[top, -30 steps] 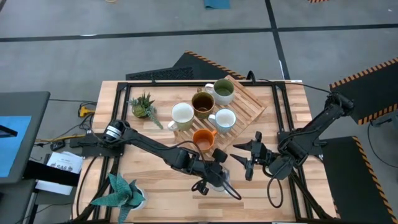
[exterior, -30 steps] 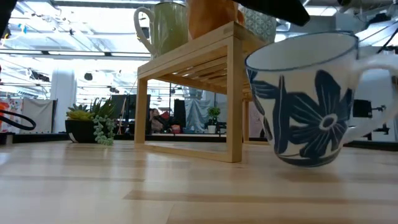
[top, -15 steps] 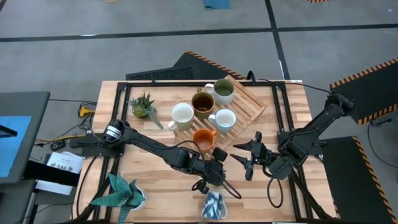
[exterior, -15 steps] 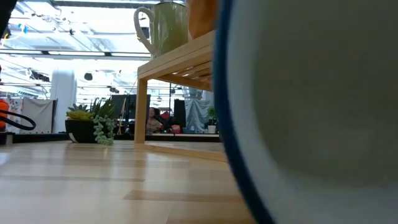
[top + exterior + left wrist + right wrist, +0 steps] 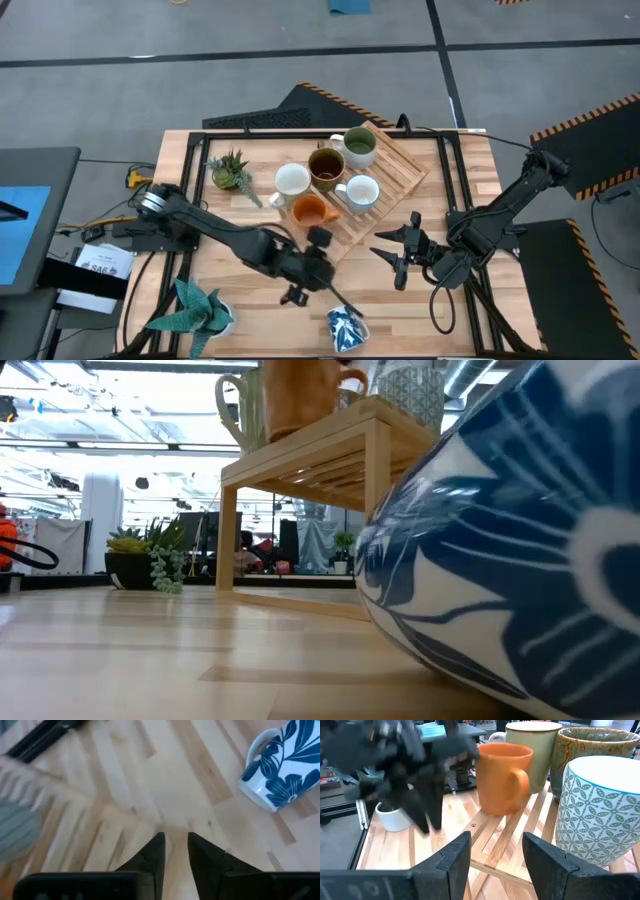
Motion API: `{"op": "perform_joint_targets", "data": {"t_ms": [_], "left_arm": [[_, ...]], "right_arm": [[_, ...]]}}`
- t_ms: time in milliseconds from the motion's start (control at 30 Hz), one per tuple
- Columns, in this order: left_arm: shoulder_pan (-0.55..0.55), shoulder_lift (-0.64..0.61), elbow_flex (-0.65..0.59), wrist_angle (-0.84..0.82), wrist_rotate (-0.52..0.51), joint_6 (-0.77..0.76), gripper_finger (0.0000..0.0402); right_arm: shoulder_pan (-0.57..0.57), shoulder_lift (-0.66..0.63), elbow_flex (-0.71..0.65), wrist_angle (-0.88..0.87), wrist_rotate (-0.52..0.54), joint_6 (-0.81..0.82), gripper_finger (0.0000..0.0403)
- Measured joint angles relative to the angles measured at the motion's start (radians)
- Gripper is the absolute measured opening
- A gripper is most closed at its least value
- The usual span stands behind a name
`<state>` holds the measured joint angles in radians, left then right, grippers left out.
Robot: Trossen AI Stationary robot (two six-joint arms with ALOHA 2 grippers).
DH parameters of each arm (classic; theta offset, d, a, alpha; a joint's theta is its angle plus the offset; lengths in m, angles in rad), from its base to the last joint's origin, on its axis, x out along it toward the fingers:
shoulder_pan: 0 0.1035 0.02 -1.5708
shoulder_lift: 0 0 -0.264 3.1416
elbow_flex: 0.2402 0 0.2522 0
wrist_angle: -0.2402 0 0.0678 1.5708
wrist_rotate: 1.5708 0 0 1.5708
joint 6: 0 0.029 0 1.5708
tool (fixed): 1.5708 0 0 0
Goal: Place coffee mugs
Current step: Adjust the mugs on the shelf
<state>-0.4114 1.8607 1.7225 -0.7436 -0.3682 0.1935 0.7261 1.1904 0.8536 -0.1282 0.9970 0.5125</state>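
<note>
The blue-patterned mug [image 5: 343, 328] lies tipped on its side at the bottom centre of the high view, well apart from the wooden rack [image 5: 385, 170] where the other mugs stand. We judge its placing undone: our left gripper [image 5: 316, 278] hangs off to the side of it with fingers nearly together and empty, so next we must reach down and regrasp. Our right gripper [image 5: 398, 256] waits open (centre right).

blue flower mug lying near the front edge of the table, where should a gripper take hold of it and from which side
Probably by the rim wall. The white ceramic mug with the blue flower pattern lies tipped on its side on the wooden table, mouth open sideways, so one finger could slip inside and one press outside, coming from above. Its handle looks too small a loop to pinch reliably.
</note>
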Motion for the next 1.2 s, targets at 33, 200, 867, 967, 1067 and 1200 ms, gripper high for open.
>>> {"op": "perform_joint_targets", "data": {"t_ms": [33, 200, 867, 967, 1067, 1200], "left_arm": [[-0.003, -0.031, -0.022, -0.005, -0.017, -0.012, 0.0058], [-0.024, -0.228, -0.177, 0.099, -0.102, -0.042, 0.0010], [-0.111, -0.648, -0.658, 0.484, -0.120, -0.071, 0.0000], [-0.137, -0.648, -0.658, 0.379, -0.253, -0.136, 0.0000], [-0.151, -0.641, -0.664, 0.335, -0.368, -0.202, 0.0000], [-0.118, -0.616, -0.691, 0.328, -0.458, -0.237, 0.0000]], "right_arm": [[0.000, 0.000, 0.000, -0.001, 0.000, 0.000, 0.0203], [0.000, 0.000, 0.000, -0.010, 0.000, 0.002, 0.0203], [-0.011, 0.000, 0.000, -0.002, -0.003, 0.003, 0.0203], [-0.010, 0.000, 0.000, -0.002, -0.003, 0.003, 0.0203], [-0.010, 0.000, 0.000, -0.004, -0.003, 0.003, 0.0203], [-0.010, 0.000, 0.000, -0.005, -0.003, 0.003, 0.0203]]}}
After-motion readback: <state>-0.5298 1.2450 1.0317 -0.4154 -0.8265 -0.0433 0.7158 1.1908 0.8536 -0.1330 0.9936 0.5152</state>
